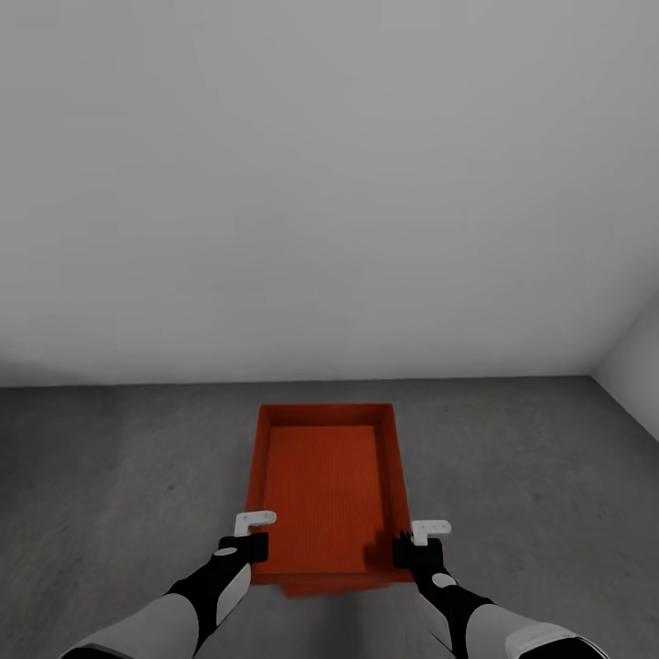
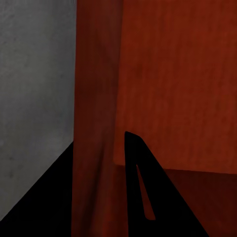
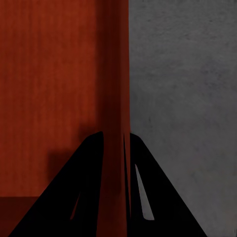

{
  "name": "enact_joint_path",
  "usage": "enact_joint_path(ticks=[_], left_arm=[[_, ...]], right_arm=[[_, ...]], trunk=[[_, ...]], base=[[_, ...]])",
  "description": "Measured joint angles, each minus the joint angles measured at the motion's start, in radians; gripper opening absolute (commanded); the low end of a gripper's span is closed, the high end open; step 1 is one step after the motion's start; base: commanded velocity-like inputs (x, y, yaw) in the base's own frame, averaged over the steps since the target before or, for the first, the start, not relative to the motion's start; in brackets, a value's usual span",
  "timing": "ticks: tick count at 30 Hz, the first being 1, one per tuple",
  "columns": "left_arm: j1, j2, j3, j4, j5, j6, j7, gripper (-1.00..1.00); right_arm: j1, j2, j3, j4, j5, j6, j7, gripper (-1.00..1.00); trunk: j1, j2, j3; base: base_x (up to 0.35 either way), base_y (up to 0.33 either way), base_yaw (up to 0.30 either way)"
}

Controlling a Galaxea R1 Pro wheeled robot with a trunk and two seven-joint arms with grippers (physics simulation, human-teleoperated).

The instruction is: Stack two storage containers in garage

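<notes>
The left end effector (image 1: 249, 535) grips the left long wall of the upper storage container (image 1: 322, 494) near its near corner; in the left wrist view its two dark fingers (image 2: 140, 197) straddle that red-orange wall (image 2: 96, 123), one outside over the concrete and one inside over the ribbed bottom, pinching the wall between them. The right end effector (image 1: 416, 542) does the same at the right long wall near the near corner, and in the right wrist view its fingers (image 3: 143, 197) sit pressed on either side of the thin upright wall (image 3: 116, 98), closed on it. Both forearms reach forward and down from the lower edge of the head view, with the container lying lengthwise straight ahead between the two end effectors, its open top facing up. Beneath its near edge a strip of the second storage container (image 1: 329, 587) peeks out, slightly offset, so the held one rests on or just above it; I cannot tell whether they touch. The lower one stands on the dark grey concrete floor (image 1: 119, 476) of the garage, with a plain white wall (image 1: 320, 183) behind and another wall meeting it at the right corner (image 1: 631, 366).
</notes>
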Motion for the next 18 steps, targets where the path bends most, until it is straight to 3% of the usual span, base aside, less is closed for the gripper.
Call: enact_joint_path(ticks=[18], left_arm=[[0.000,0.000,0.000,-0.001,0.000,0.000,0.000,-1.00]], right_arm=[[0.000,0.000,0.000,0.000,0.000,-0.001,0.000,-1.00]], trunk=[[0.000,0.000,-0.001]], base=[[0.224,0.000,0.003]])
